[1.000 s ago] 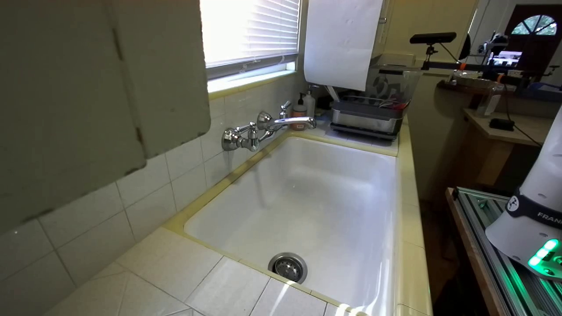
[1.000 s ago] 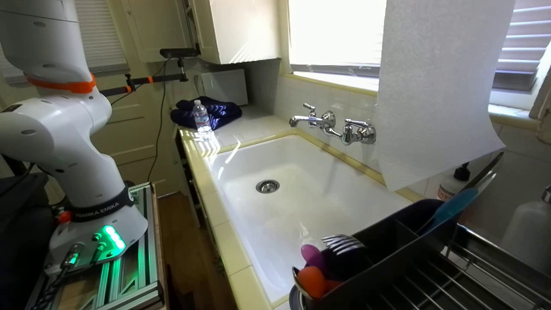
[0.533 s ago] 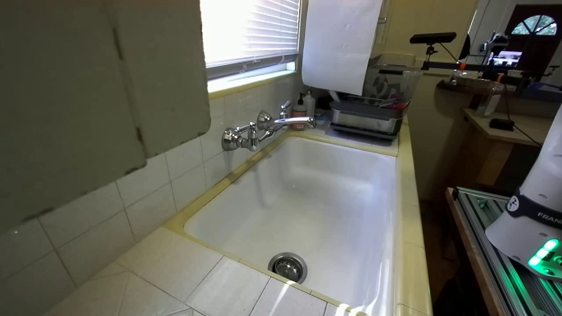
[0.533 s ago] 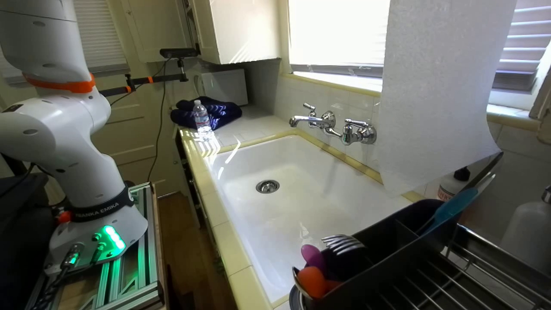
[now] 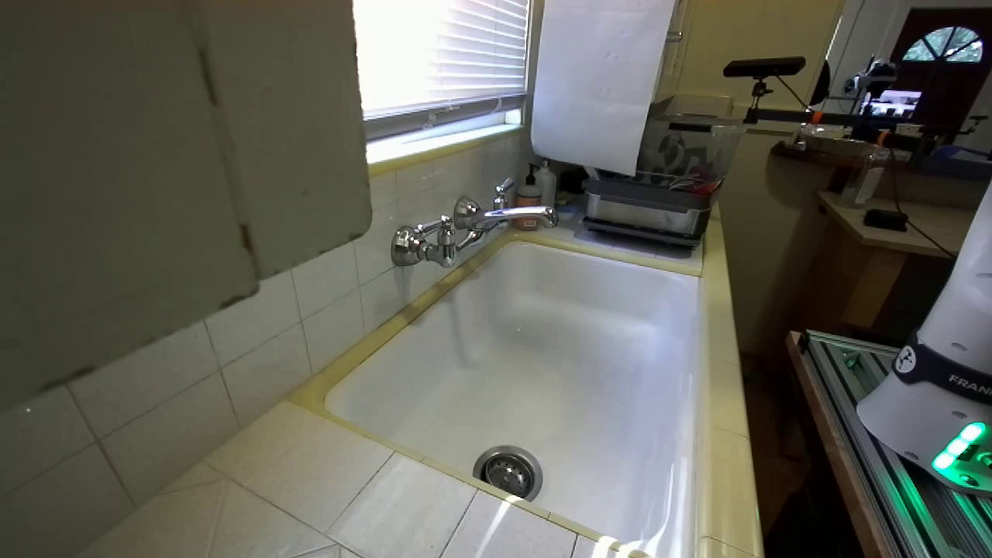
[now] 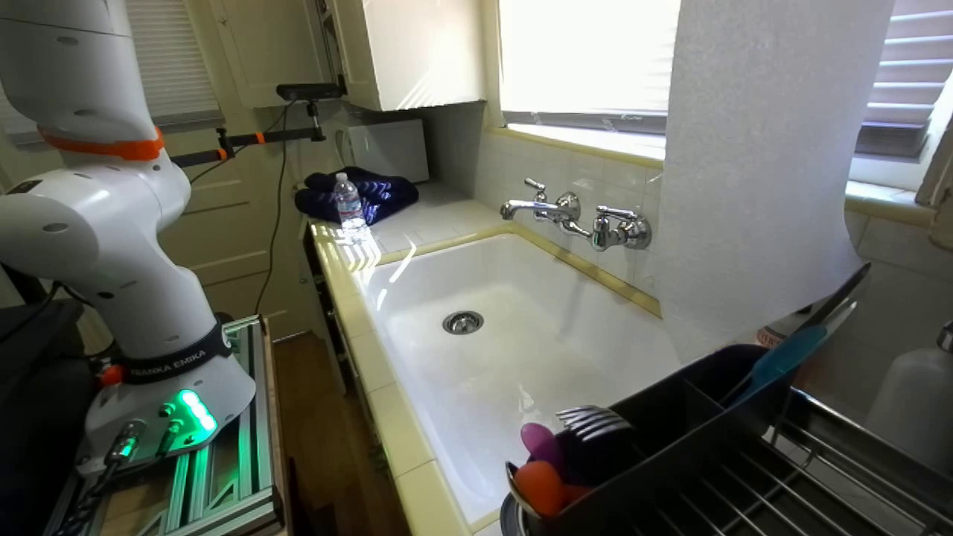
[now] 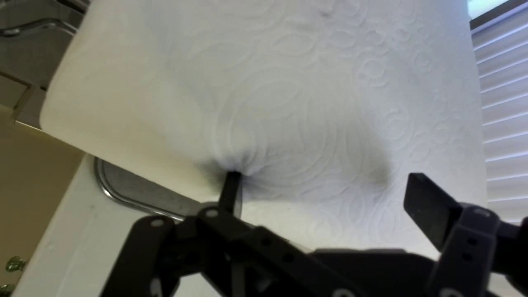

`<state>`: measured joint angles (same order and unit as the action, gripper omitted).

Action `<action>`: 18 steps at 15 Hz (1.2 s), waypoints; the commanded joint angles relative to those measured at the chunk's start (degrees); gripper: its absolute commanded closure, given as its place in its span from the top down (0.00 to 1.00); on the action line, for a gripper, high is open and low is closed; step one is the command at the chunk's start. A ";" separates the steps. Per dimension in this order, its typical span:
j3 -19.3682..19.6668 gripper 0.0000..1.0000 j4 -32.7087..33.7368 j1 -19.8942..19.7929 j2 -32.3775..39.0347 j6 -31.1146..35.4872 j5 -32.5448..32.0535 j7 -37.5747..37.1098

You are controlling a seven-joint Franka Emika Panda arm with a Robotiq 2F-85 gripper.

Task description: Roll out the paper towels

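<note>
The paper towels show as a wide white sheet hanging down beside the window in both exterior views (image 5: 597, 85) (image 6: 774, 164). The roll itself is out of view. In the wrist view the embossed sheet (image 7: 288, 103) fills most of the picture. My gripper (image 7: 326, 176) is open in front of the sheet, its fingers wide apart. The left finger's tip presses into the sheet and makes a dimple with creases. The right finger stands over the sheet; I cannot tell whether it touches. The gripper does not show in either exterior view; only the lower arm (image 6: 126, 246) does.
Below the sheet stands a dark dish rack (image 6: 744, 447) with utensils and a soap bottle (image 5: 528, 203). A white sink (image 5: 542, 325) with a wall faucet (image 5: 496, 219) lies beside it. Slatted blinds (image 5: 480, 54) hang behind. A cabinet (image 5: 178, 170) juts out over the counter.
The sheet's lower edge has come down a little and shifted slightly toward the dish rack, covering more of the soap bottle. The arm's base has not moved.
</note>
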<state>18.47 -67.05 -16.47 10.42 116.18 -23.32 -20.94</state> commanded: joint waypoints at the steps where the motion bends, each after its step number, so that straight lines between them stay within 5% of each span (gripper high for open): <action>1: -1.05 1.00 -5.01 1.46 -1.42 -1.76 -0.32 0.06; 18: -3.72 1.00 -10.61 3.28 -4.99 -2.12 1.07 0.66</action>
<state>15.10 -76.45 -13.42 8.46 114.19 -23.44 -20.54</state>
